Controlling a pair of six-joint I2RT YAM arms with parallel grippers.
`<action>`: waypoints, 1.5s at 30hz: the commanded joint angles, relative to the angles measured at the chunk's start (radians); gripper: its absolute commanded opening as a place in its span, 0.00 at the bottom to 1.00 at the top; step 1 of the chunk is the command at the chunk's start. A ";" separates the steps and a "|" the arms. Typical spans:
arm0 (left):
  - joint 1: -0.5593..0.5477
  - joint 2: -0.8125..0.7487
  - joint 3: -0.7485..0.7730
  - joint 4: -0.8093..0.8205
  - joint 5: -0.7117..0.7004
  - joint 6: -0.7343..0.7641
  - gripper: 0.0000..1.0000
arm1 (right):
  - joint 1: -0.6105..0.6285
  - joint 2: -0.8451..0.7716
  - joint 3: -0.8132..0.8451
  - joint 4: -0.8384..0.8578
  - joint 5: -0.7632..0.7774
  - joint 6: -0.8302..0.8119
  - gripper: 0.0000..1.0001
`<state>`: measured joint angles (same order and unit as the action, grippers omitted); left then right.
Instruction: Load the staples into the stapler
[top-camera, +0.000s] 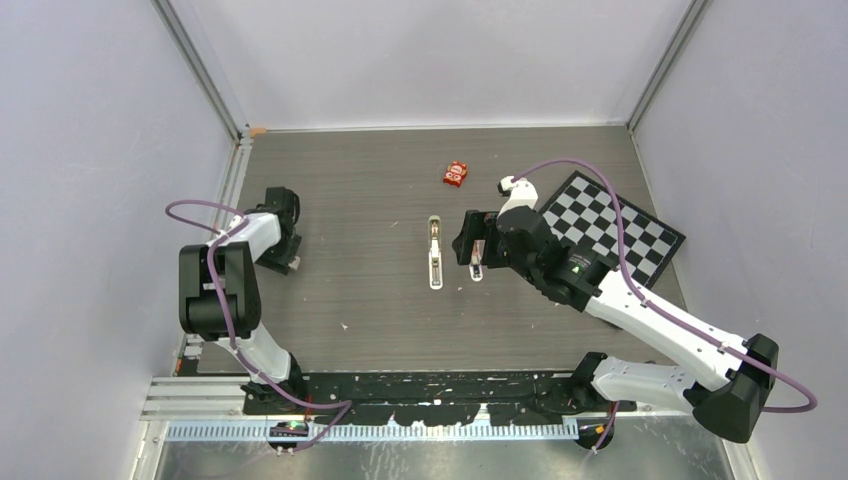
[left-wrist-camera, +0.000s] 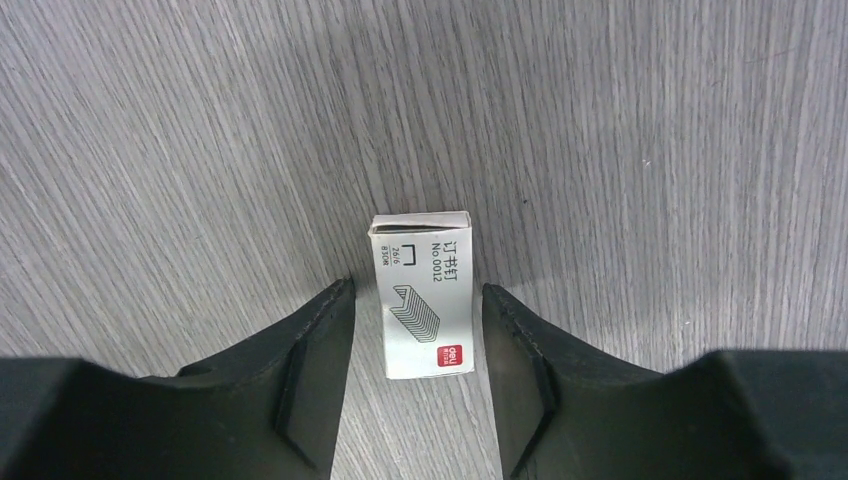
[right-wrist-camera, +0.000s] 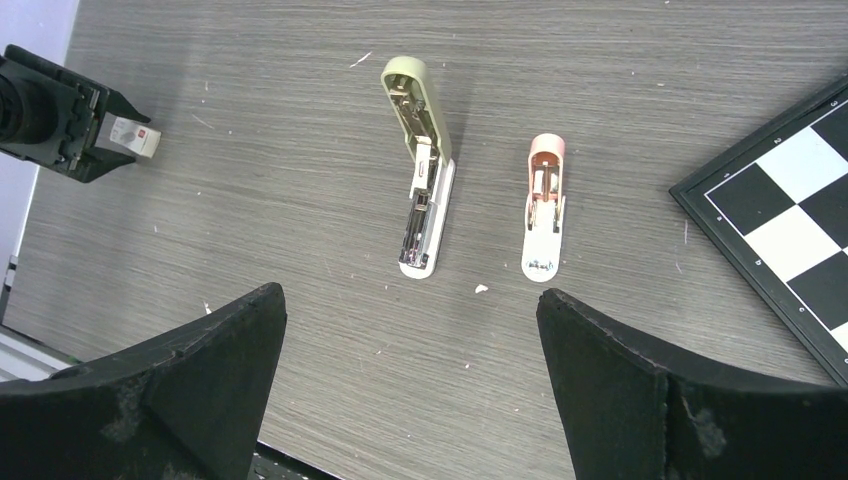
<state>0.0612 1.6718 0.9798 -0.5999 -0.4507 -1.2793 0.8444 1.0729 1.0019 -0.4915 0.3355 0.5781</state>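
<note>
The stapler (right-wrist-camera: 420, 170) lies swung open on the table, olive-grey top away from me and its pale metal channel showing; it is also the slim bar in the top view, stapler (top-camera: 435, 252). My right gripper (right-wrist-camera: 408, 293) hovers wide open just short of it, holding nothing, right gripper (top-camera: 468, 245). Far to the left, my left gripper (left-wrist-camera: 420, 320) straddles a small white-and-red staple box (left-wrist-camera: 425, 300) lying flat. A gap shows on each side of the box, so the fingers (left-wrist-camera: 325, 340) do not touch it. No loose staples are in view.
A shorter pink-and-white piece (right-wrist-camera: 545, 205) lies right of the stapler. A red packet (top-camera: 456, 173) sits toward the back wall. A checkerboard (top-camera: 610, 230) covers the right side under the right arm. Walls close in the left, back and right.
</note>
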 joint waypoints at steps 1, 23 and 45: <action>0.008 -0.001 0.009 -0.005 -0.001 -0.005 0.50 | 0.004 -0.025 -0.005 0.040 0.018 0.011 1.00; -0.104 -0.092 0.009 -0.081 0.136 0.176 0.34 | -0.022 -0.114 -0.105 0.097 -0.056 0.086 1.00; -0.886 -0.509 -0.200 0.239 0.186 0.627 0.31 | -0.418 -0.065 -0.133 0.048 -0.619 0.042 1.00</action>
<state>-0.7063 1.1900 0.7940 -0.5171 -0.2653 -0.8192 0.4747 0.9638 0.8581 -0.4519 -0.1135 0.6491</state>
